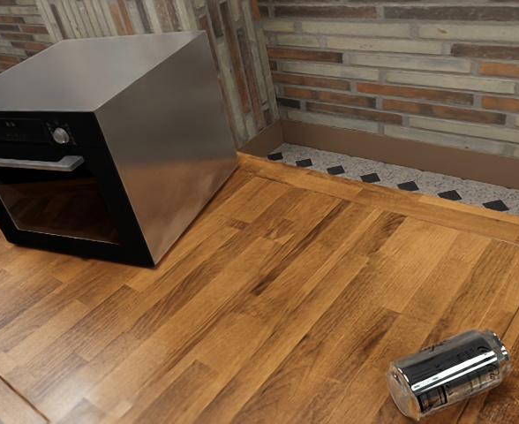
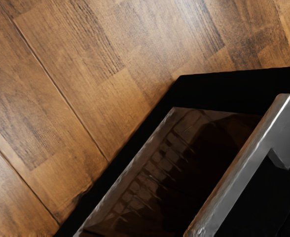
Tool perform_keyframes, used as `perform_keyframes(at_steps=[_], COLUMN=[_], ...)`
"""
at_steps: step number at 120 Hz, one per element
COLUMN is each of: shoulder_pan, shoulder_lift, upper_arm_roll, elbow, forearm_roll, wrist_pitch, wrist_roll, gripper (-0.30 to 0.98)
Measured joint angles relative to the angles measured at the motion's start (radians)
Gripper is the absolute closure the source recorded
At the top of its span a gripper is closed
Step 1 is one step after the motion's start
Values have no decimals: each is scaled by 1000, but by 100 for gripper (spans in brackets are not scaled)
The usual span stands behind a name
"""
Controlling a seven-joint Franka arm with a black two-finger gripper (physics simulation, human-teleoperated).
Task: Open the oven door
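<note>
While a brick wall [image 1: 401, 71] rises behind the oven [image 1: 162, 150], a wooden surface [image 1: 268, 291] spreads beneath it and well out past its metal side. Beyond that surface, at the foot of the wall, a pale tiled strip [image 1: 365, 174] with dark diamonds runs away from the oven's rear corner. The oven itself is a metal box with a black front, and the task's thing, the oven door [image 1: 74, 247], sits on that front, closed against the body. Set in the door is a dark window [image 1: 56, 208], with a rack-like pattern in the glass. A silvery bar handle [image 2: 246, 165] crosses the oven's front above the window, and my wrist camera looks on it from close by. I cannot tell how far open or closed my gripper is, nor whether it holds or touches anything. Well apart from the oven, out from its metal side, a shiny can [image 1: 449, 373] with dark markings lies on its side on the wood. Smallest is a round knob [image 1: 61, 135] on the oven's control panel, above the handle.
</note>
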Motion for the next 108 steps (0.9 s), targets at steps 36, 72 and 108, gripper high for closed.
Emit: perform_keyframes(at_steps=[36,72,108], shoulder_pan=[-132,-171,-32], shoulder_lift=[-91,-144,-13], upper_arm_roll=[-159,82,68], elbow=[-113,-218,-116], forearm_roll=[66,-27,-152], wrist_pitch=[75,28,105], wrist_roll=[129,294,502], gripper=[0,0,0])
